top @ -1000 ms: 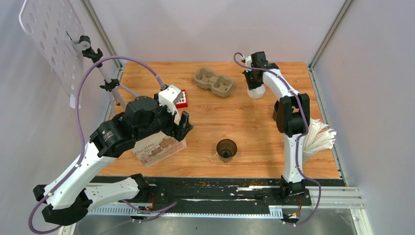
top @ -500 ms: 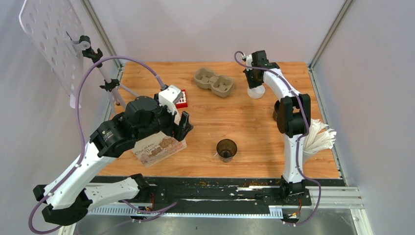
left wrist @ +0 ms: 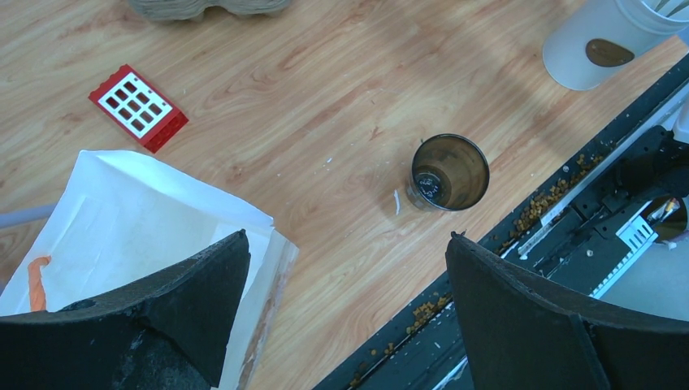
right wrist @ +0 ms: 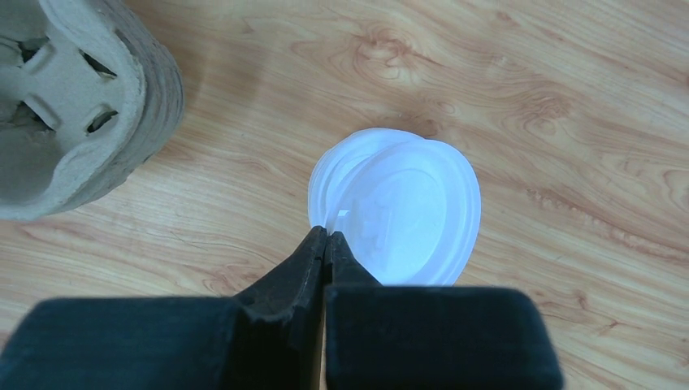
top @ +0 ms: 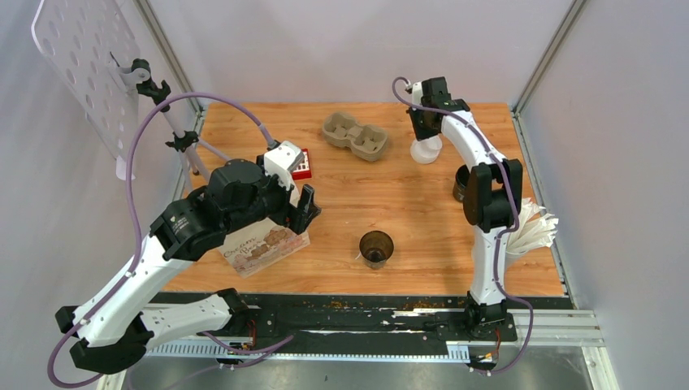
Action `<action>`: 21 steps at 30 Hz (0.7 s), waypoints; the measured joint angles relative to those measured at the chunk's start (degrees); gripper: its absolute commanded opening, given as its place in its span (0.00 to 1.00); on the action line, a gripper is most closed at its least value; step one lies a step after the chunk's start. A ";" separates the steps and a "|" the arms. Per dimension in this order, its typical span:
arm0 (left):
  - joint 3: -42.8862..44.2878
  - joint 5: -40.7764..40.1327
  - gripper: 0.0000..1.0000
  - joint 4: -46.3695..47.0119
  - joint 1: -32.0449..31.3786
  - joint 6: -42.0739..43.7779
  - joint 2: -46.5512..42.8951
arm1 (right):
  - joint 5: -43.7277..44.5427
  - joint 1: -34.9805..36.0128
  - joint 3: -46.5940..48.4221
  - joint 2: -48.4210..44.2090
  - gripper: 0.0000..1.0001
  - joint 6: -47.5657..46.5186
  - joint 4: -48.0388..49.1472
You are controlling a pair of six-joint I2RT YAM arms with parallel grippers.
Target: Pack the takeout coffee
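A dark brown takeout cup stands open, without a lid, at the table's front middle; it also shows in the left wrist view. A second dark cup is partly hidden behind the right arm. A stack of white plastic lids lies at the far right. My right gripper is shut on the rim of the top white lid, which sits askew on the stack. My left gripper is open and empty, above the edge of a white paper bag.
A grey-brown pulp cup tray lies at the far middle, left of the lids, and shows in the right wrist view. A red block lies by the bag. A white holder of white sticks stands at the right edge. Crumbs lie on the front rail.
My right gripper has shifted slightly up and right at the lid stack, uncovering the second dark cup behind its arm. The left arm has not moved.
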 measured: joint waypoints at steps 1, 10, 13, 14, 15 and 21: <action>0.02 -0.04 0.97 0.00 0.00 0.09 0.04 | -0.02 0.00 0.00 -0.31 0.00 0.07 0.02; 0.35 -0.46 0.97 -0.04 0.00 0.17 -0.33 | -0.24 0.00 0.07 -1.05 0.02 0.09 0.50; 0.35 -0.76 0.97 -0.04 0.00 0.17 -0.37 | -0.57 0.00 0.83 0.44 0.02 0.33 0.39; 0.35 -0.90 0.97 -0.04 0.00 0.17 -0.37 | -0.72 0.00 1.16 1.11 0.01 0.50 0.35; 0.35 -1.07 0.97 -0.07 0.00 0.17 -0.37 | -0.87 0.00 1.29 1.73 0.00 0.68 0.35; 0.35 -1.46 0.97 -0.09 0.00 0.17 -0.37 | -1.49 0.00 1.38 3.87 0.02 1.11 -0.04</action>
